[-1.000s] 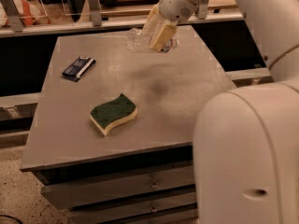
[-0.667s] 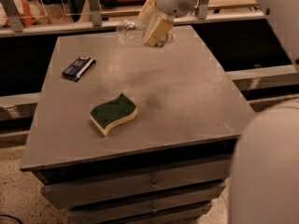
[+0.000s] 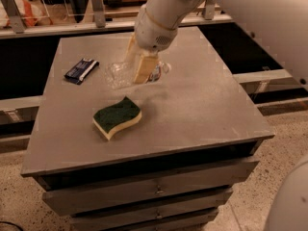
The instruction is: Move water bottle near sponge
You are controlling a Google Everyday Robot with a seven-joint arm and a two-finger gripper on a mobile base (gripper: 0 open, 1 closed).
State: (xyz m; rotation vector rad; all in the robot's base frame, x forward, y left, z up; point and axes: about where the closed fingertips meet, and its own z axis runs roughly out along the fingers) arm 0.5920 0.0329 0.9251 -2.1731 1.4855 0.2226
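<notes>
Right now I see my end effector (image 3: pixel 138 64) clamped across the water bottle (image 3: pixel 115 75), which lies sideways, low over the counter (image 3: pixel 207 100); whether it touches I cannot tell. The sponge (image 3: pixel 118 117) sits near, just in front, green face up. A dark blue packet (image 3: pixel 82 70) lies beyond, toward the counter's edge.

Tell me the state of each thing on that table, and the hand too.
hand: shut on the bottle, low over the table.
bottle: on its side, held, apart from the sponge.
sponge: flat, green face up, untouched.
packet: flat, back left.
drawers: shut.
</notes>
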